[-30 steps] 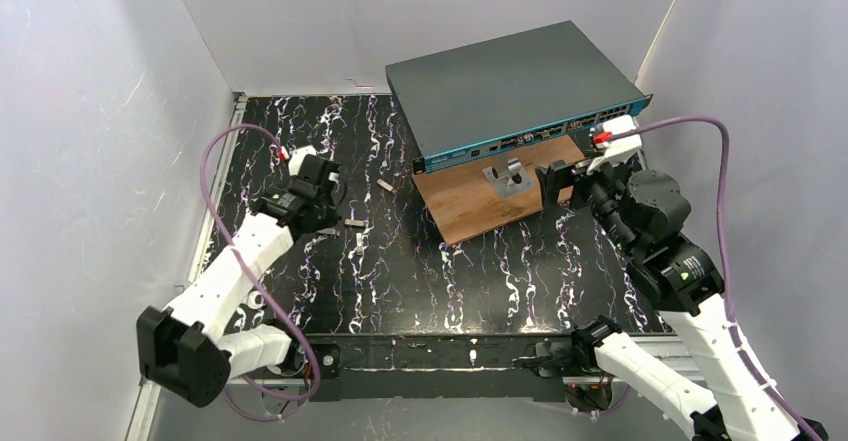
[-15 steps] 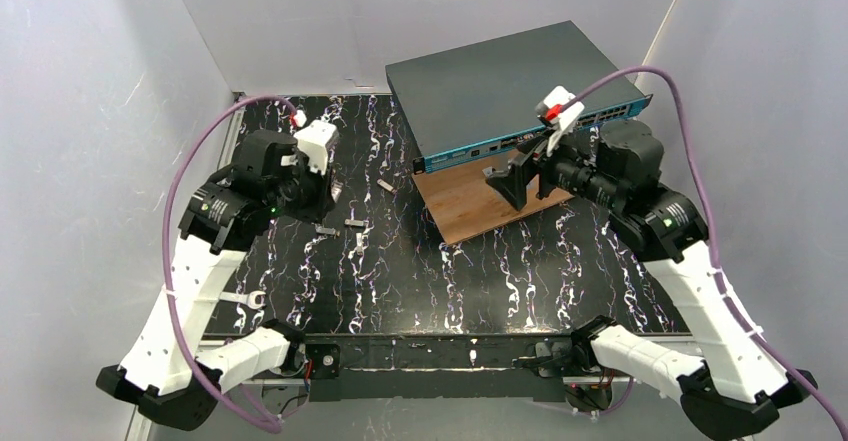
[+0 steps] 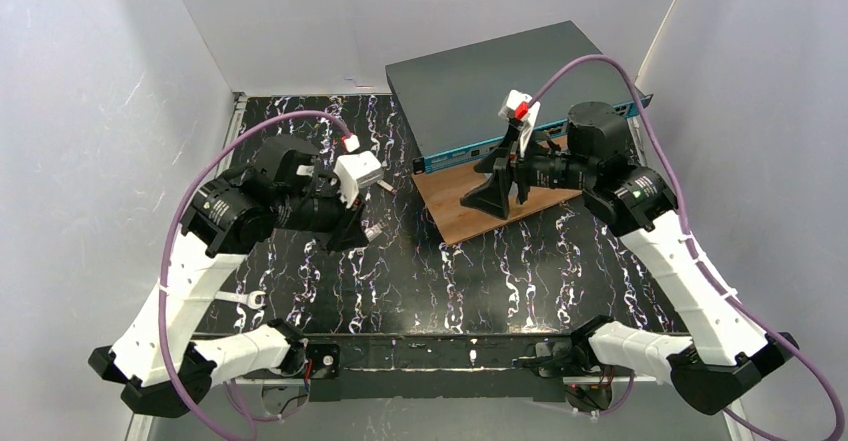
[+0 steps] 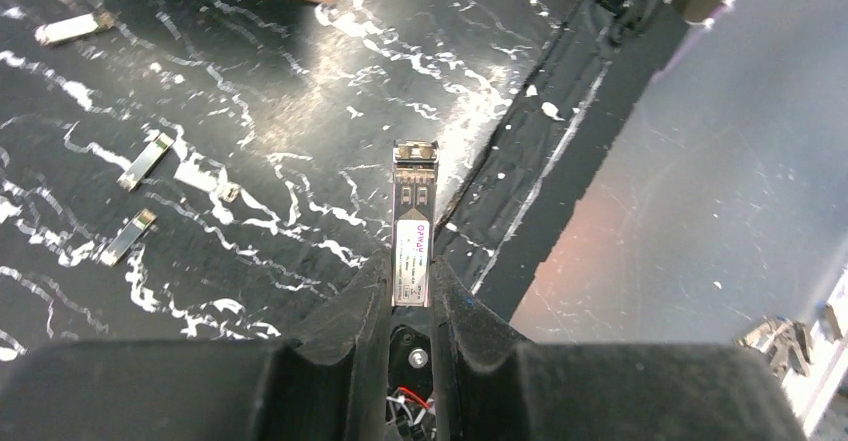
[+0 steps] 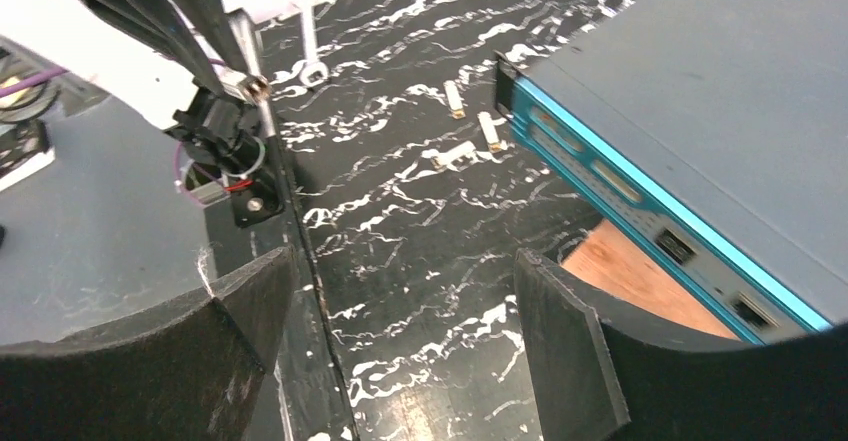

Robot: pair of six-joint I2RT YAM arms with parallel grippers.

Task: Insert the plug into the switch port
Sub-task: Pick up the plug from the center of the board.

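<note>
The switch (image 3: 500, 86) is a flat dark grey box with a teal front strip, standing at the back right; its corner and sockets show in the right wrist view (image 5: 700, 91). My left gripper (image 4: 410, 286) is shut on the plug (image 4: 413, 226), a slim silver module with a white label that juts forward above the black marbled table. In the top view the left gripper (image 3: 358, 229) hangs over the table's middle left, well short of the switch. My right gripper (image 3: 490, 179) hovers open over the wooden board, its fingers (image 5: 560, 341) wide apart with nothing between them.
The brown wooden board (image 3: 470, 211) lies under the switch's front edge. Loose silver modules (image 4: 145, 159) lie scattered on the marbled table (image 3: 480, 271), also seen from the right wrist (image 5: 490, 131). A small wrench (image 3: 245, 299) lies near the left arm. Grey walls enclose the table.
The left arm has swung right toward the table's middle with the plug. The right arm has moved left over the board, and its jaws have narrowed slightly.
</note>
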